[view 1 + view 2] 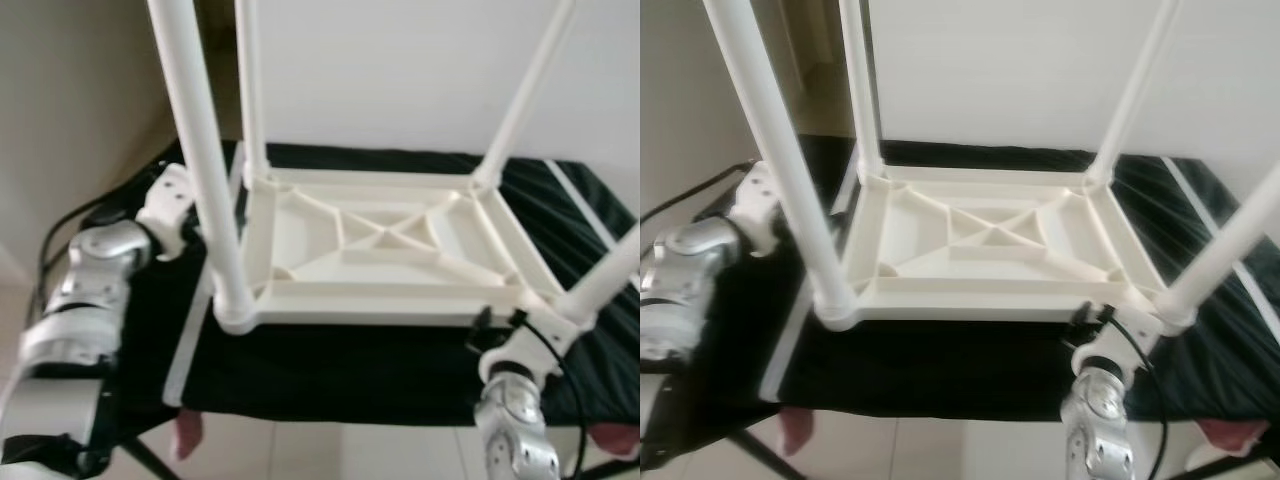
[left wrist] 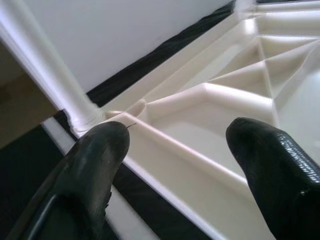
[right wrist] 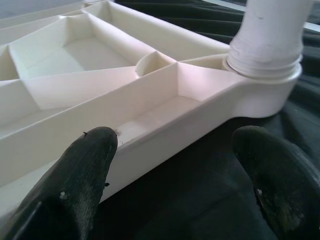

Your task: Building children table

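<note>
A white plastic children's table (image 1: 385, 240) lies upside down on a black-covered bench, its ribbed underside facing up. All its legs stand upright in the corner sockets, among them the near-left leg (image 1: 205, 170) and the near-right leg (image 1: 610, 275). My left gripper (image 2: 175, 145) is open at the table's left rim, one of its fingers (image 2: 100, 150) outside the rim and the other over the ribbed inside. My right gripper (image 3: 175, 150) is open at the near-right corner (image 3: 260, 95), just short of the front rim and beside the leg socket.
The black cloth bench (image 1: 350, 370) carries white stripes (image 1: 190, 340) along its left and right sides. A white wall stands close behind. A dark cable (image 1: 60, 230) loops at the left. Pale floor tiles (image 1: 330, 450) lie below the front edge.
</note>
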You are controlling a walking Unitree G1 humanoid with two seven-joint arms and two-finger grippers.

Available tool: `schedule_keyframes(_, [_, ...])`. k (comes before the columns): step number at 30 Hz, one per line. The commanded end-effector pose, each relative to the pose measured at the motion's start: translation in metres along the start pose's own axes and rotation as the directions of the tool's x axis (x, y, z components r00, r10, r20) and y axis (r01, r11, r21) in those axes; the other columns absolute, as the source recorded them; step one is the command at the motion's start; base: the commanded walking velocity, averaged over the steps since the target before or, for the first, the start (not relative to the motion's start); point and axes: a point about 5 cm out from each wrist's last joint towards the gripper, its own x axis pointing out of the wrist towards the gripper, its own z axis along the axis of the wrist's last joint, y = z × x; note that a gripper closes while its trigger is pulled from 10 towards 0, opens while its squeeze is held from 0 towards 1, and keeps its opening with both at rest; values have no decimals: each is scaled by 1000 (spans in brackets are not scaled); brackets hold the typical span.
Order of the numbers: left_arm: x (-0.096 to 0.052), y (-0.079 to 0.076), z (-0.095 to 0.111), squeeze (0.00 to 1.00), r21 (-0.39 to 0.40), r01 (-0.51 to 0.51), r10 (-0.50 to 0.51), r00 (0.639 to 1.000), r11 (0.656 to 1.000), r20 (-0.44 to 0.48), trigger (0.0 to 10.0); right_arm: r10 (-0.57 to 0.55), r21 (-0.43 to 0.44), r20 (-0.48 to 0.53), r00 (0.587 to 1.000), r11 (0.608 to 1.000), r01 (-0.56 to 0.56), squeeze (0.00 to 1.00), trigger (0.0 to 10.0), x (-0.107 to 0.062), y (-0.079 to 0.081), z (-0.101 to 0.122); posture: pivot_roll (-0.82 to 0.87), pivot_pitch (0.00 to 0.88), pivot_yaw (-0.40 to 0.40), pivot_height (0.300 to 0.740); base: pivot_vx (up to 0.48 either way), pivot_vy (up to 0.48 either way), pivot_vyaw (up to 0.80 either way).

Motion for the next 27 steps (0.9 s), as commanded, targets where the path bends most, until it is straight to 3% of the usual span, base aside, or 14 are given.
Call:
schedule_keyframes(1, [5,-9,2,0,-12,77,-77,997,997,28,10000,-107,18,-129,986,994,110,0,10000,-7,-13,-25,8,0,-20,740,0,0,0])
schedule_keyframes(5, [10,-16,3,0,-27,128,-126,991,991,48,10000,-129,26,-135,982,991,134,0,10000,-7,-15,-25,6,0,-19,740,0,0,0])
schedule_keyframes(6, [14,-27,3,0,-40,195,-192,979,980,72,10000,-146,24,-144,979,988,151,0,10000,-6,-17,-26,6,0,-21,740,0,0,0])
schedule_keyframes(8, [16,-33,2,0,-39,226,-222,972,973,80,10000,-147,22,-149,978,988,152,0,10000,-5,-17,-26,7,0,-22,740,0,0,0])
schedule_keyframes(12, [16,-39,1,0,-47,243,-238,967,969,91,10000,-149,22,-149,977,988,154,0,10000,-3,-18,-26,8,0,-24,740,0,0,0])
schedule_keyframes(19, [15,-55,1,0,-83,283,-271,954,955,132,10000,-179,38,-22,984,983,180,0,10000,13,-19,0,25,0,-39,740,0,0,0])
schedule_keyframes(27, [12,-58,-3,0,-94,263,-249,959,960,131,10000,-267,85,65,961,961,262,0,10000,19,-26,17,37,0,-50,740,0,0,0])
